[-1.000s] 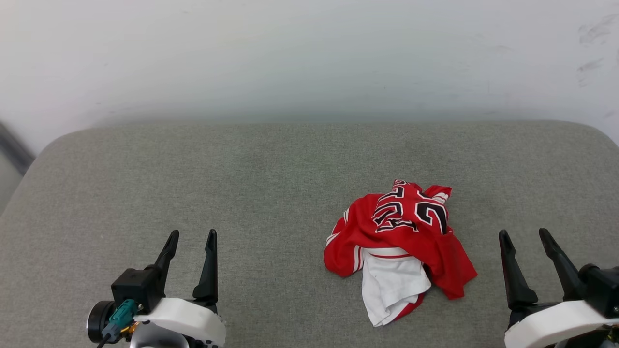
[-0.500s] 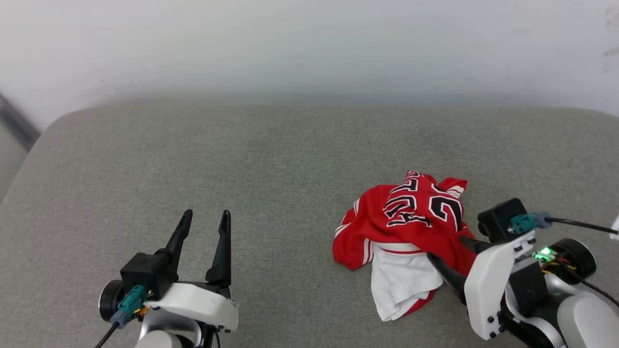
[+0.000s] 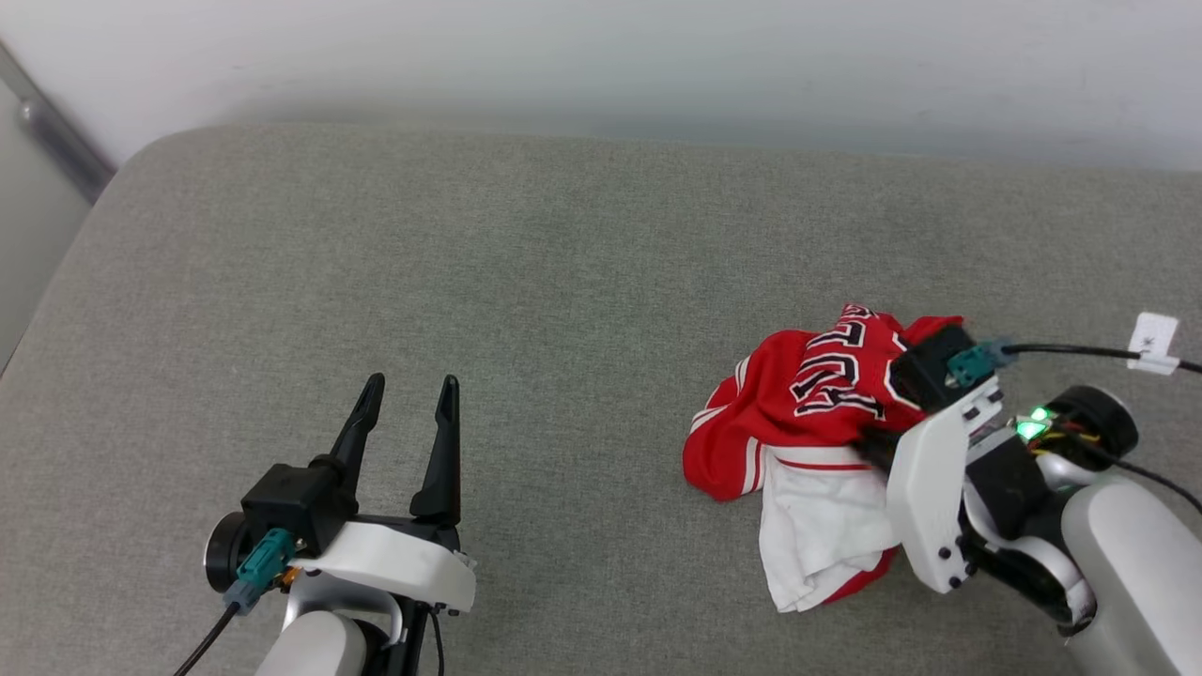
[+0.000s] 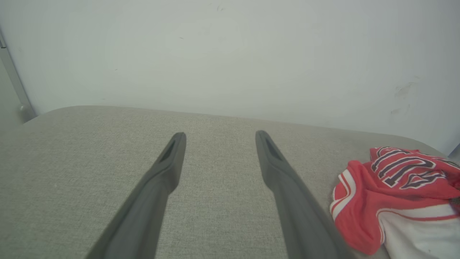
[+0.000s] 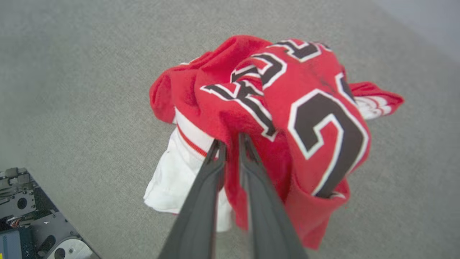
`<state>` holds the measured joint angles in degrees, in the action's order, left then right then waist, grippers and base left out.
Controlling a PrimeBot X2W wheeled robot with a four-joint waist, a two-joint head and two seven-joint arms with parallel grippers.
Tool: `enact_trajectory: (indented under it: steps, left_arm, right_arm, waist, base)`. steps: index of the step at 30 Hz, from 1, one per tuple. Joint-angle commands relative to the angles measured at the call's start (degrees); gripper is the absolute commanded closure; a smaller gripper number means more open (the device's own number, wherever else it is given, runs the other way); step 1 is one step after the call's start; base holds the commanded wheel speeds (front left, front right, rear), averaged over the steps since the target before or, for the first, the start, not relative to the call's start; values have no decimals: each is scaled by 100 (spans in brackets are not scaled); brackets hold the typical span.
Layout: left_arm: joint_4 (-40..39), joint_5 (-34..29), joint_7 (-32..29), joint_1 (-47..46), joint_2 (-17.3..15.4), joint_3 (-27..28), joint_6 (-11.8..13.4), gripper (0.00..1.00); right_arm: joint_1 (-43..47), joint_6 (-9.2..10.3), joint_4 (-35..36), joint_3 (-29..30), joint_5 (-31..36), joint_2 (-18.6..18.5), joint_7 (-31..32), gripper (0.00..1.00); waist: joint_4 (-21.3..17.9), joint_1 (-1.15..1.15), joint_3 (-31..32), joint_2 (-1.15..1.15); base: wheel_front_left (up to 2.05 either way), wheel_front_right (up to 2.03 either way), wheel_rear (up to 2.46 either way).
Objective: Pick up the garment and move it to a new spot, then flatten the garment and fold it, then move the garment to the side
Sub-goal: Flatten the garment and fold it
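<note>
A table covered in grey woven fabric, its corners rounded, spreads across the head view from 9 to 3 o'clock. Behind it at 12 o'clock stands a plain whitish wall, evenly lit, with faint scuffs. A grey rail slants at 10 o'clock.

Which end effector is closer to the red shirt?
Right. The right end effector pinches the red shirt; the left end effector hangs open over the grey cushion, apart from it.

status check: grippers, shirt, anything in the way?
Right gripper shut on the shirt, pinching a red fold. Left gripper open, apart from it. Shirt crumpled on the grey cushion. No obstacle seen around it.
</note>
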<state>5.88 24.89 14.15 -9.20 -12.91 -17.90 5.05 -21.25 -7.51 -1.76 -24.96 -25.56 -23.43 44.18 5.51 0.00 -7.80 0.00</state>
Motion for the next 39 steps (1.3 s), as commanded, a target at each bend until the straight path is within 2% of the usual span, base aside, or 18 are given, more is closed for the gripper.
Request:
enact_trajectory:
  steps: [1, 4, 9, 10, 11, 12, 17, 19, 22, 23, 24, 25, 30, 33, 36, 39]
  left_arm:
    - [10, -21, 32, -51, 4, 29, 8, 0]
    - [22, -24, 59, -25, 0, 72, 29, 0]
    - [26, -40, 72, -43, 11, 82, 15, 0]
    - [26, -40, 72, -43, 11, 82, 15, 0]
    - [24, -43, 73, -45, 9, 93, 23, 0]
    - [24, -43, 73, -45, 9, 93, 23, 0]
    - [28, -40, 81, 3, 6, 82, 17, 0]
    - [28, -30, 83, 33, -4, 96, 28, 0]
    - [14, -12, 87, 83, -35, 123, 46, 0]
    - [11, -11, 87, 97, -48, 133, 50, 0]
    - [5, -6, 88, 123, -57, 140, 52, 0]
    - [3, -1, 88, 148, -63, 144, 62, 0]
    - [-7, 7, 44, 231, -123, 140, 111, 0]
    - [-7, 27, 21, 320, -145, 130, 127, 0]
    - [-30, 41, -2, 383, -149, 111, 153, 0]
    - [-39, 45, -13, 450, -148, 88, 167, 0]
  right_arm:
    - [-155, 4, 11, 113, 12, -27, -141, 100]
    - [-211, 5, -3, 429, 29, 24, -379, 100]
    - [101, 4, -176, 1581, 13, 274, -729, 100]
    - [101, 4, -176, 1581, 13, 274, -729, 100]
    - [323, 4, -292, 2194, -50, 506, -815, 100]
    - [323, 4, -292, 2194, -50, 506, -815, 100]
    - [1019, 3, -809, 3497, -151, 1047, -1013, 100]
    - [1227, 3, -1032, 3805, -199, 1291, -1101, 100]
    - [1467, 3, -1295, 3894, -108, 1527, -1319, 100]
    - [1507, 3, -1316, 3850, -24, 1540, -1447, 67]
    - [1532, 3, -1342, 3807, 18, 1555, -1575, 11]
    - [1560, 3, -1344, 3729, 20, 1600, -1710, 0]
    - [1724, 3, -1068, 3466, 226, 1491, -2647, 0]
    - [1875, 3, -732, 3415, 406, 1431, -2952, 0]
    - [2059, 3, -304, 3260, 582, 1318, -2808, 0]
    - [2211, 3, 163, 2890, 684, 1170, -2217, 0]
  waist:
    - [-26, 0, 0, 0]
    - [-109, 0, 13, 0]
    - [-230, 0, 30, 0]
    - [-230, 0, 30, 0]
    - [-279, 0, 23, 0]
    - [-279, 0, 23, 0]
    - [-351, 0, 28, 0]
    - [-377, 0, 36, 0]
    - [-426, 0, 53, 0]
    - [-442, 0, 60, 0]
    - [-458, 0, 68, 0]
    - [-474, 0, 82, 0]
    - [-515, 0, 232, 0]
    - [-528, 0, 369, 0]
    - [-536, 0, 497, 0]
    - [-544, 0, 600, 0]
  base:
    - [0, 0, 0]
    - [0, 0, 0]
    - [0, 0, 0]
    - [0, 0, 0]
    - [0, 0, 0]
    - [0, 0, 0]
    - [0, 0, 0]
    - [0, 0, 0]
    - [0, 0, 0]
    - [0, 0, 0]
    - [0, 0, 0]
    - [0, 0, 0]
    - [0, 0, 0]
    - [0, 0, 0]
    - [0, 0, 0]
    - [0, 0, 0]
